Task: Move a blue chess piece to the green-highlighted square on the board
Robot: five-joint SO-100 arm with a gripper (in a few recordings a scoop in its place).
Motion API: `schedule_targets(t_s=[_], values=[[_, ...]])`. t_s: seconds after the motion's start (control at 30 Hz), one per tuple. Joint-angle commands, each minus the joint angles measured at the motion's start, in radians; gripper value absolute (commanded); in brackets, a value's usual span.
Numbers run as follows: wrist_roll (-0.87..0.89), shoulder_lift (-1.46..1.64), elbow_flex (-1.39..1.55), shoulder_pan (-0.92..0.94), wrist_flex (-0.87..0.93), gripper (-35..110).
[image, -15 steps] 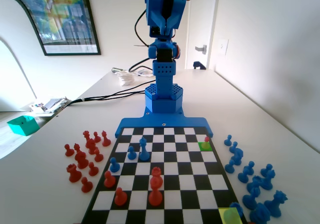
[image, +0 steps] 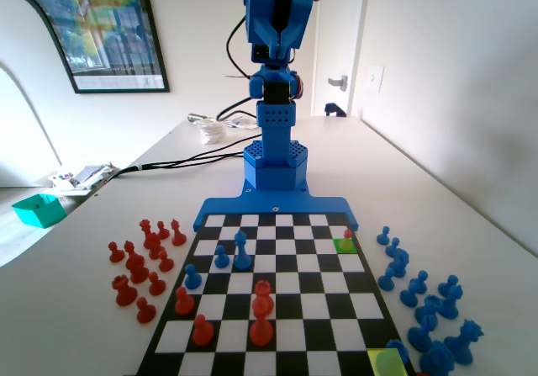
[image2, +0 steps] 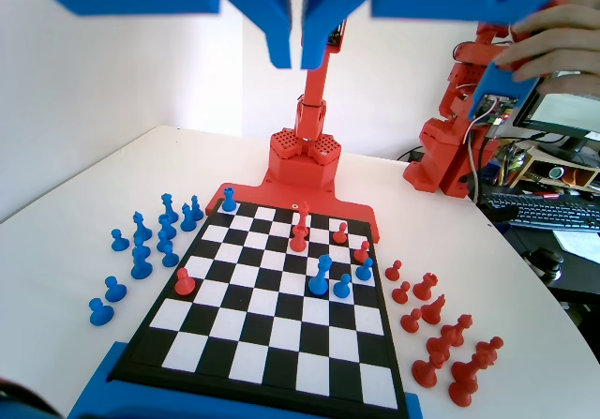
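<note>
1. Hanging high above the flat black-and-white chequered board with a blue plastic edge (image: pixel 319 307), my end effector (image2: pixel 302 61) sits at the top of the wrist view. Its jaws are drawn together with nothing between them.
2. The small blue plastic pawn with a ball head (image2: pixel 228 200) that I judge to be mine stands on the board's far left corner in the wrist view. In the fixed view that is the lower right, at the paler yellow-green cell (image: pixel 387 364).
3. The solid bright green square (image: pixel 342 246) lies right of centre in the fixed view, on the board's right column. A small red plastic pawn (image: pixel 347 235) stands on it.
4. To do this well, I should spread the jaws before descending and come straight down over the pawn's head. The occupied target needs care, as the red pawn would be knocked.
5. A small teal open box (image: pixel 38 209) rests on the floor beyond the white bench (image: pixel 454 208) at the fixed view's left edge. I cannot tell its contents.
</note>
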Motion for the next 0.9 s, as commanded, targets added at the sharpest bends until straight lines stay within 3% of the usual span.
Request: schedule_targets(t_s=[0.0, 0.67, 0.87], values=[[0.005, 0.003, -0.009, 0.006, -0.002, 6], [-0.018, 0.000, -0.017, -0.002, -0.003, 1], [-0.025, -0.143, -0.179, -0.038, 0.043, 1]])
